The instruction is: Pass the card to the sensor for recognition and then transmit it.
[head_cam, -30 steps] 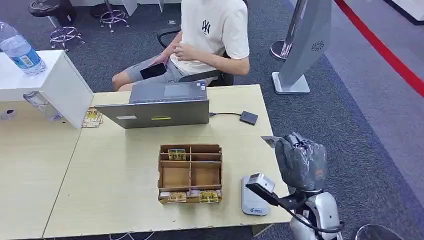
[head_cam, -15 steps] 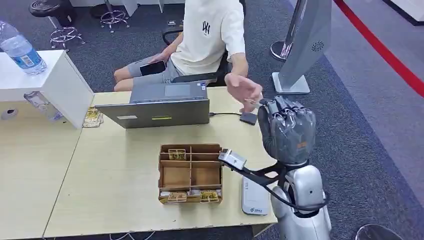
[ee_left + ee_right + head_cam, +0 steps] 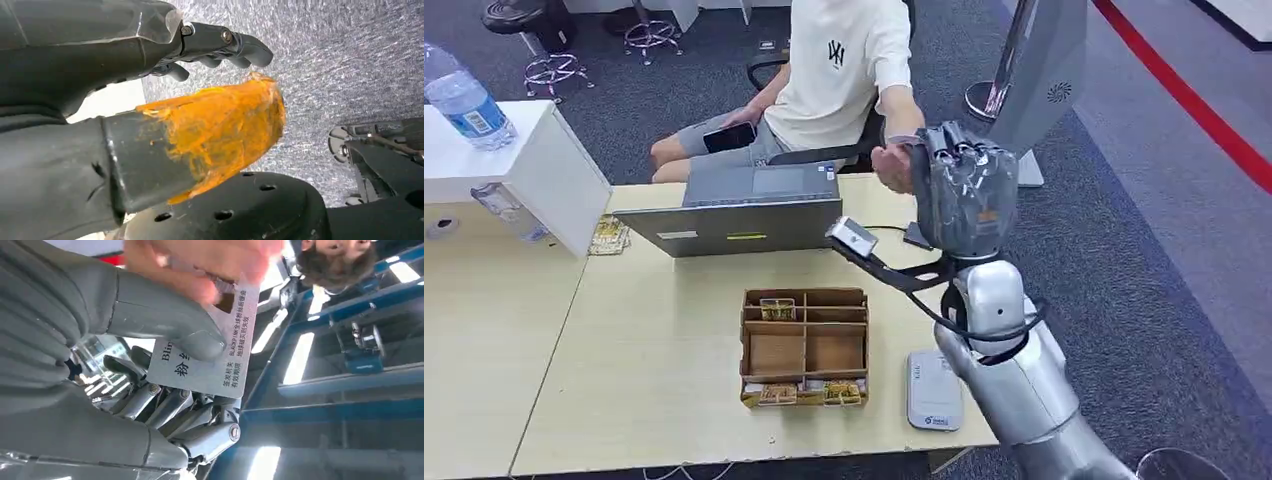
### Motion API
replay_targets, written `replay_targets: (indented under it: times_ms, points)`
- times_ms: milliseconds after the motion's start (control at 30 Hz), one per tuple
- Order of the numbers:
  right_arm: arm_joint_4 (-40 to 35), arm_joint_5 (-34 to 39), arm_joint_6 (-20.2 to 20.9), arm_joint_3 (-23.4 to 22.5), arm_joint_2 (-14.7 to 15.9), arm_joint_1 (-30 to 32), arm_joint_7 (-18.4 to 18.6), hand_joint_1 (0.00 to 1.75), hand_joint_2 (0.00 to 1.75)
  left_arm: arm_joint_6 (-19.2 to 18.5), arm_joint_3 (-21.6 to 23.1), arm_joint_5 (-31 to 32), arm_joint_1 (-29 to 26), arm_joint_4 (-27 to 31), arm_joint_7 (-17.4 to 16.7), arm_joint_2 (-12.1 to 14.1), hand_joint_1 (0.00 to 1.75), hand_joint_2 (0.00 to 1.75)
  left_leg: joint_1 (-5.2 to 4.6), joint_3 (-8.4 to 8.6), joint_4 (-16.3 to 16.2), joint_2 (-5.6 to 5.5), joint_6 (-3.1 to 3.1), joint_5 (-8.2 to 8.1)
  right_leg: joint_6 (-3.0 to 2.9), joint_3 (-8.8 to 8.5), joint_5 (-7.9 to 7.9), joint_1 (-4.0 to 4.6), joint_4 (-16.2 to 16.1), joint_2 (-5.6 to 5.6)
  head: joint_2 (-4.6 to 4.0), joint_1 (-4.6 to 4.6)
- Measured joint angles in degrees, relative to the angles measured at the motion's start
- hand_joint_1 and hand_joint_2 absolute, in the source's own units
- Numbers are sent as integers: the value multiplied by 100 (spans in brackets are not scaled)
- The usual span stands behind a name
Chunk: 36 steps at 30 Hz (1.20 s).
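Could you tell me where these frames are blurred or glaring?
Right wrist view: the person's hand on the card is motion-blurred, ceiling lights glare, the card's print stays sharp. Left wrist view: the left hand looms soft. Head view: evenly lit, sharp.

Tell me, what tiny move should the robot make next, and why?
Probably ease its thumb off and let go. In the right wrist view the right hand pinches the card while the person's hand already grips its far end, so the handover looks ready to finish.
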<state>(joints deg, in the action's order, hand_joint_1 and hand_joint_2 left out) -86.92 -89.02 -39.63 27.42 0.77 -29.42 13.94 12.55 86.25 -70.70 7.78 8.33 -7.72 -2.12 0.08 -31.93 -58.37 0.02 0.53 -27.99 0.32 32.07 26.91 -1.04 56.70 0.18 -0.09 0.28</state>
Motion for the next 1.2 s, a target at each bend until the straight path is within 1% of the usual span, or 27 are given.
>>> replay_targets:
  times_ms: [67,100,133,167,200,233,267,300,333,533,633,767,1000,1033,1100,1133,1200]
  points:
    - [81,0,0,124,49,-68,116,175,175,-2,6,23,3,0,0,0,0,0,0,1,0,0,0,0,0,0,0,0,0,0,0,2]
    - [247,0,0,398,162,-273,476,175,175,-2,15,48,14,0,0,2,0,0,0,2,0,-2,0,0,0,0,0,0,-1,-3,0,2]
    - [323,0,0,527,230,-359,590,175,175,-2,17,59,17,0,0,2,0,0,1,1,0,-4,0,0,0,0,1,1,-1,-4,0,4]
    - [551,0,0,870,374,-582,913,175,175,-13,44,96,17,0,-2,2,0,0,1,-1,0,-6,0,0,0,0,1,1,0,-7,0,2]
    - [719,0,0,1114,468,-719,1114,175,175,-20,55,113,18,0,-9,2,0,0,1,0,0,-6,0,0,0,1,1,2,0,-6,0,2]
    - [905,0,0,1348,583,-826,1144,0,175,-20,55,124,18,0,-11,2,0,0,1,-2,0,-7,0,0,0,1,1,2,0,-6,0,2]
    - [1058,0,-2,1470,651,-891,1168,0,175,-20,57,148,17,0,-26,7,0,0,1,-3,0,-6,0,0,0,2,1,1,0,-5,0,2]
    - [1377,0,-2,1722,723,-999,1334,0,175,-37,57,188,27,0,-33,13,0,0,1,-3,0,-5,-1,-1,0,3,2,2,-2,-4,0,4]
    - [1597,0,-4,1859,771,-989,1369,0,175,-37,57,317,25,0,-61,20,0,0,1,-5,0,-6,0,-1,0,6,2,1,-2,-5,0,4]
    - [1693,0,-4,1971,859,-968,1450,0,175,-37,57,330,25,0,-76,22,0,0,1,-4,0,-5,-1,-1,0,6,2,1,-2,-4,0,4]
    - [1585,0,-7,1988,902,-868,1465,0,175,-35,57,310,24,0,-79,22,0,0,1,-4,0,-5,-1,-1,0,6,2,2,-2,-4,0,4]
    - [1187,0,-9,1892,946,-587,1361,0,175,-33,57,293,23,0,-81,22,0,0,1,-6,0,-5,-2,-2,1,8,2,1,-2,-3,0,2]
    - [913,0,-9,1813,996,-432,1347,0,175,-31,57,293,23,0,-81,22,0,0,1,-5,0,-4,-2,-2,1,8,2,1,-2,-3,0,4]
    - [887,0,-9,1807,996,-414,1286,0,175,-31,57,290,23,0,-81,22,0,0,1,-5,0,-4,-2,-2,1,8,2,1,-2,-3,0,2]
    - [720,0,-11,1684,968,-228,844,0,175,-22,57,271,24,0,-81,20,0,0,1,-5,0,-8,-2,-2,1,6,2,2,-2,-7,0,2]
    - [532,0,-11,1513,860,36,419,0,175,-15,57,242,22,0,-83,20,0,0,5,-6,0,-15,-2,-2,1,2,4,6,-2,-13,0,7]
    - [64,4,-13,1078,495,655,-580,0,175,15,57,164,10,0,-90,17,0,0,7,-12,1,-19,-9,-8,-3,10,8,9,-1,-13,0,2]
